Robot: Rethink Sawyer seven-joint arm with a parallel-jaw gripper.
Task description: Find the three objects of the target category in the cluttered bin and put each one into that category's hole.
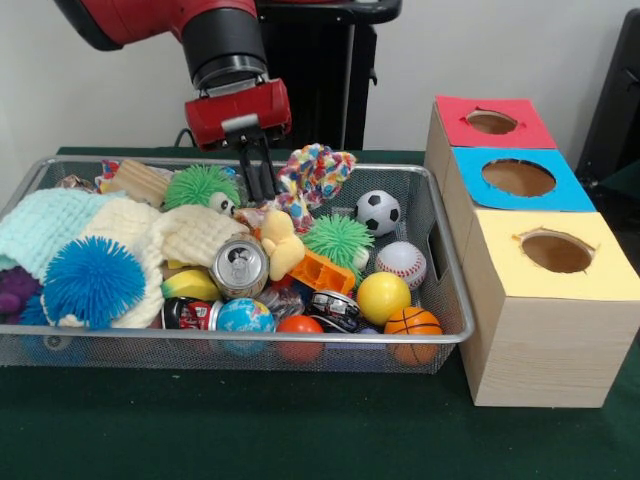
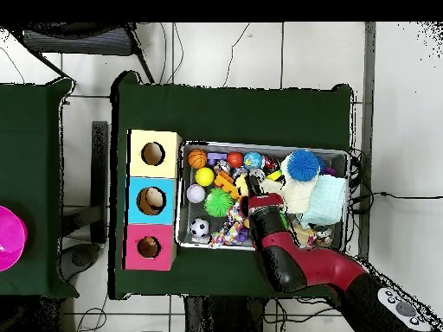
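The bin (image 1: 250,338) of silver wire mesh holds a heap of toys; it also shows in the overhead view (image 2: 260,145). The hole (image 1: 491,122) in the red-topped box is at the far right, behind the blue and yellow boxes; in the overhead view (image 2: 149,247) it is the box nearest the robot. My gripper (image 1: 264,195) hangs over the back middle of the bin, tips between a green spiky ball (image 1: 200,185) and a colourful cloth (image 1: 315,175). Its jaws stand close together with nothing between them. In the overhead view they show beyond the arm's head (image 2: 260,209).
In the bin: soccer ball (image 1: 378,211), baseball (image 1: 402,262), yellow ball (image 1: 383,297), basketball (image 1: 412,322), second green spiky ball (image 1: 338,238), blue spiky ball (image 1: 93,282), drink can (image 1: 240,267), globe ball (image 1: 245,316), knitted cloths (image 1: 45,225). Blue-topped hole (image 1: 518,177), yellow-topped hole (image 1: 556,252).
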